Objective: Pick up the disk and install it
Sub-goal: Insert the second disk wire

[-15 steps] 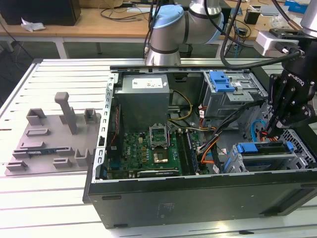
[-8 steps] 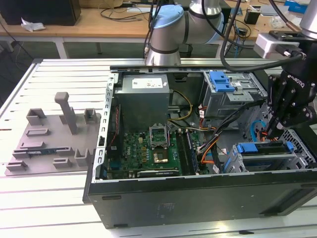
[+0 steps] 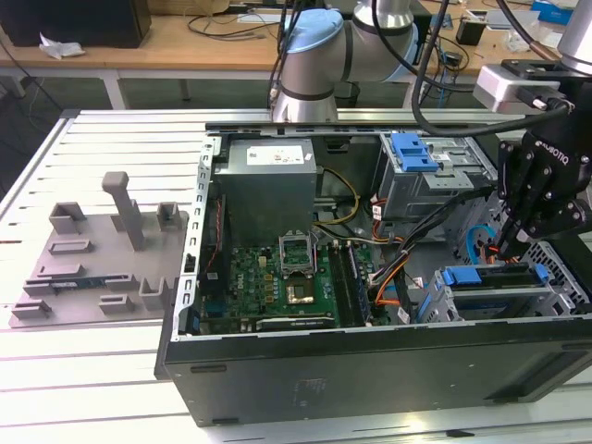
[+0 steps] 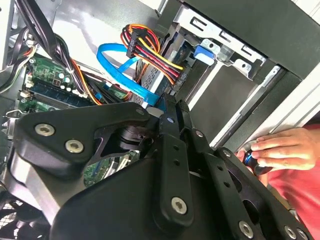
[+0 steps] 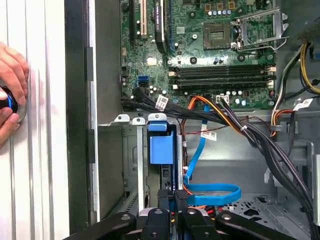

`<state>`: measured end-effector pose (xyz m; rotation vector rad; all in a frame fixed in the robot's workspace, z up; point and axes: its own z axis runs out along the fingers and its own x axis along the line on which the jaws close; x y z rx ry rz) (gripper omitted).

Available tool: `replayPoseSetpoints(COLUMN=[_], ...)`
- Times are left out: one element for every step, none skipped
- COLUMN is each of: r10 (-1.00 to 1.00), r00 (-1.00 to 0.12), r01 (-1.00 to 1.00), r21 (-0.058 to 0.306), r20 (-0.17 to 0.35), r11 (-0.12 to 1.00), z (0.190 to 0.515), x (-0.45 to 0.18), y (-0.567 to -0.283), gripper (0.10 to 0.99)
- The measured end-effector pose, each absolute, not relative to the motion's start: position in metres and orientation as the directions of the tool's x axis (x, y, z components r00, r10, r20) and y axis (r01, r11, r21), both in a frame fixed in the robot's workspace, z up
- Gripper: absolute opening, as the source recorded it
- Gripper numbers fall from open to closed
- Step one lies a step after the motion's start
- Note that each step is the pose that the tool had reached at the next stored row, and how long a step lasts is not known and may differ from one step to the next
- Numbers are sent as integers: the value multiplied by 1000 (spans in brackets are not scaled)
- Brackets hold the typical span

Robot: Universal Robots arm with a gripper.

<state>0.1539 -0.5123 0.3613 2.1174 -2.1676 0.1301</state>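
Black end effector [image 3: 507, 242] links were seen low inside the open computer case [image 3: 277, 388], at the drive cage [image 3: 504, 298] on the exterior view's right. Its fingertips were closed on a cable connector, right at the cable end of the disk [image 5: 162, 145]. The disk was already seated in the cage (blue rails showing in the first wrist view), so the installing was judged largely done, with only the final seating possibly left. Beside it, a blue data cable [image 5: 210, 192] and a bundle of coloured power wires [image 4: 150, 50] were looped. Further in, the green motherboard [image 3: 277, 277] and grey power supply [image 3: 268, 185] were housed. Beyond the case, a hand [image 5: 12, 90] was rested on the worktop [image 3: 111, 139].
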Motion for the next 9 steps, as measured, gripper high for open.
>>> replayPoseSetpoints(r10=[-990, -990, -990, -990, -990, -990, -990, -990, -990], r00=[-22, -22, -22, -22, -22, -22, -22, -22, -22], r01=[-1000, -1000, -1000, -1000, -1000, -1000, -1000, -1000, -1000], r21=[15, 15, 15, 15, 15, 15, 15, 14, 14], r20=[137, 137, 137, 137, 137, 137, 137, 137, 136], r11=[24, 24, 24, 24, 24, 24, 24, 24, 24], z=[361, 361, 361, 361, 361, 361, 361, 361, 361], x=[154, 154, 154, 154, 154, 154, 154, 154, 154], y=[-512, -512, -512, -512, -512, -512, -512, -512, -512], gripper=[161, 161, 161, 161, 161, 161, 161, 161, 161])
